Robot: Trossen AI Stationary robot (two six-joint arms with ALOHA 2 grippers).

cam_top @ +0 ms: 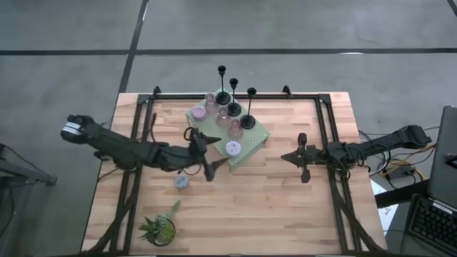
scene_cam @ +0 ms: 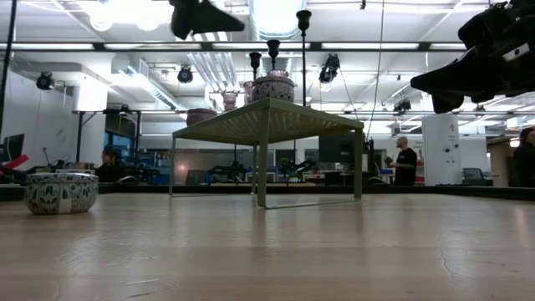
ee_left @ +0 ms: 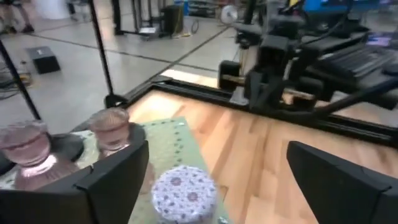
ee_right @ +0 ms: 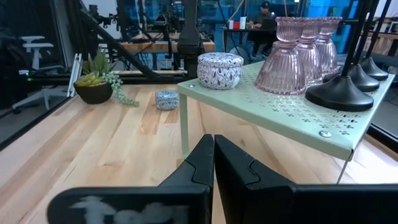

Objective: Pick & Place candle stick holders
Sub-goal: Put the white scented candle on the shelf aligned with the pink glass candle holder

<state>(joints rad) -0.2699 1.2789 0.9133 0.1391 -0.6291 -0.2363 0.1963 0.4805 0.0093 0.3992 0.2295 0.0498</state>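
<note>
L gripper [cam_top: 212, 165] hovers just off the green stand's [cam_top: 251, 145] 7 o'clock corner, fingers [ee_left: 115, 180] spread wide, nothing between them. Patterned white cup [cam_top: 233, 148] sits on that corner of the stand, right by the open jaws. Another patterned cup [cam_top: 181, 182] rests on the table, at 7 o'clock from the stand. Pink cups [cam_top: 223, 114] cluster mid-stand; 3 black stem holders [cam_top: 233, 97] stand along its 12 o'clock edge. Potted plant [cam_top: 161, 227] near the table's 7 o'clock corner. R gripper [cam_top: 299, 157] waits at 3 o'clock from the stand, clenched, holding nothing
</note>
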